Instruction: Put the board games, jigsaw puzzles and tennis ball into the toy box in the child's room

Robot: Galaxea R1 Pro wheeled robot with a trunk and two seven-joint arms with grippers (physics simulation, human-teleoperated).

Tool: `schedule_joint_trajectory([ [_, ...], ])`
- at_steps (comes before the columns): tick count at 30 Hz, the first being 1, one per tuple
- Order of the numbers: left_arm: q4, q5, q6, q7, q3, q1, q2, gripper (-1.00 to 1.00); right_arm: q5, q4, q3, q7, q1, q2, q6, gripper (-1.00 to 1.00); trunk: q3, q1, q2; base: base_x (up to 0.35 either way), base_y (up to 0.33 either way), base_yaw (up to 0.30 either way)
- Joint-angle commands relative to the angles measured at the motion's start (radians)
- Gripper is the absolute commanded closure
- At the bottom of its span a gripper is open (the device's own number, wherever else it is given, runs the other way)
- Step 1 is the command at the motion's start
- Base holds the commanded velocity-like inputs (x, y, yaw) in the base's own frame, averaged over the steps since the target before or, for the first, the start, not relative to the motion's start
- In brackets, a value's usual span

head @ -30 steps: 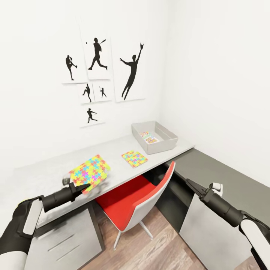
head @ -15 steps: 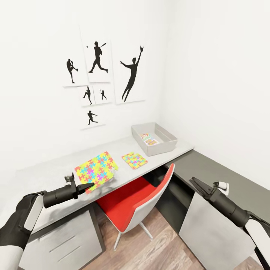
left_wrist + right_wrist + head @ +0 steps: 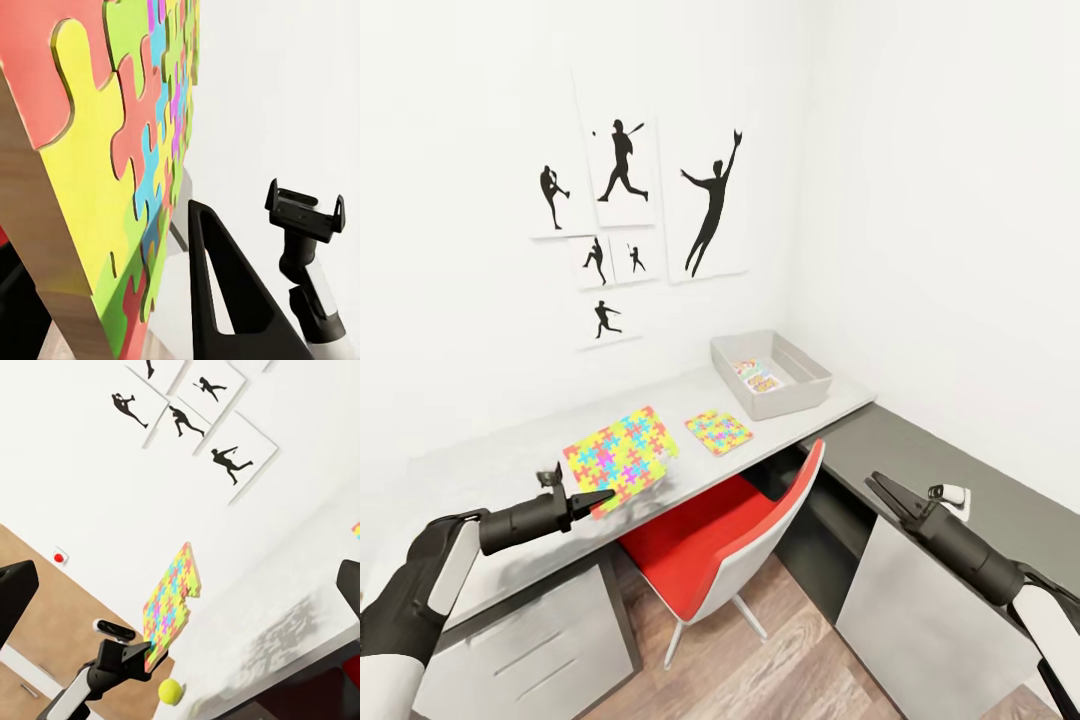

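My left gripper [image 3: 596, 498] is shut on the near corner of a large multicoloured jigsaw puzzle [image 3: 623, 454], holding it tilted above the table [image 3: 500, 455]. In the left wrist view the jigsaw puzzle [image 3: 105, 150] stands on edge beside one black finger [image 3: 225, 292]. A smaller jigsaw puzzle [image 3: 718, 431] lies flat on the table. The grey toy box [image 3: 792, 397] sits at the table's far right, with colourful board games [image 3: 758, 377] inside. In the right wrist view the tennis ball [image 3: 170, 691] appears near the held puzzle [image 3: 171, 604]. My right gripper [image 3: 880, 487] is open over the dark cabinet.
A red-and-white chair [image 3: 725, 540] is tucked under the table between my arms. A lower dark-grey cabinet [image 3: 920, 450] runs along the right wall. Grey drawers [image 3: 530, 640] sit under the table's left part. Silhouette posters [image 3: 630, 200] hang on the back wall.
The left gripper has carried the large puzzle a little right and higher. The right arm stayed roughly where it was. The view shifted slightly.
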Motion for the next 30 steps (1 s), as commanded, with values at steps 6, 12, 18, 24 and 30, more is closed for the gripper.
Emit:
schedule_joint_trajectory([
  [6,0.0,-0.002,0.004,-0.003,-0.008,-0.001,-0.002,1.0,-0.006,0.0,-0.002,0.001,-0.001,-0.001,0.007,-1.0,0.018,-0.023,0.041,0.0,0.0,-0.013],
  [12,0.0,-0.002,0.004,-0.003,-0.009,-0.001,0.0,1.0,-0.006,0.0,-0.001,0.002,-0.001,0.002,0.007,-1.0,0.043,-0.046,0.083,0.0,0.0,-0.156],
  [18,0.0,-0.002,0.004,-0.004,-0.007,-0.001,0.001,1.0,-0.006,0.0,-0.002,0.002,-0.001,-0.002,0.007,-1.0,0.065,-0.069,0.125,0.0,0.0,-0.074],
  [24,0.0,-0.003,0.004,-0.003,-0.007,-0.001,0.001,1.0,-0.006,0.0,-0.002,0.003,-0.001,-0.002,0.007,-1.0,0.084,-0.092,0.167,0.0,0.0,-0.002],
  [30,0.0,-0.004,0.004,-0.003,-0.007,-0.001,0.001,1.0,-0.006,0.0,-0.002,0.003,-0.001,-0.002,0.007,-1.0,0.105,-0.115,0.209,0.0,0.0,-0.061],
])
